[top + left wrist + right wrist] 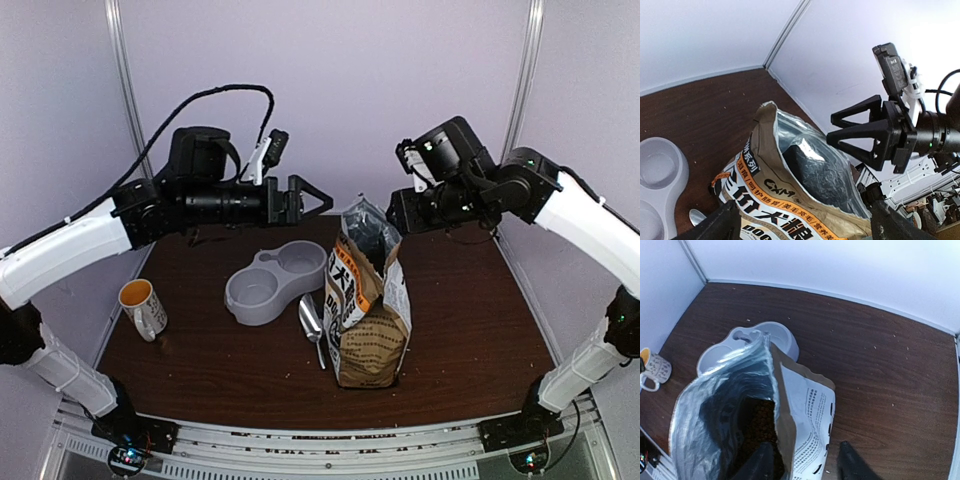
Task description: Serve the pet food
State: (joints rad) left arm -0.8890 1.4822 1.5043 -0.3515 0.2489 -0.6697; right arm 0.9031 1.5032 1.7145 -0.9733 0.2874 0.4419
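Right gripper (805, 450) and left gripper (318, 203) are seen spread and empty by the unheld dog food bag (368, 300), wherein the kibble (757, 425) is kept, so it could be toppled by a nudge.

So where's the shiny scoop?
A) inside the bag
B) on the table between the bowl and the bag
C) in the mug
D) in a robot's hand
B: the scoop lies flat on the table, between the grey double bowl and the open bag.
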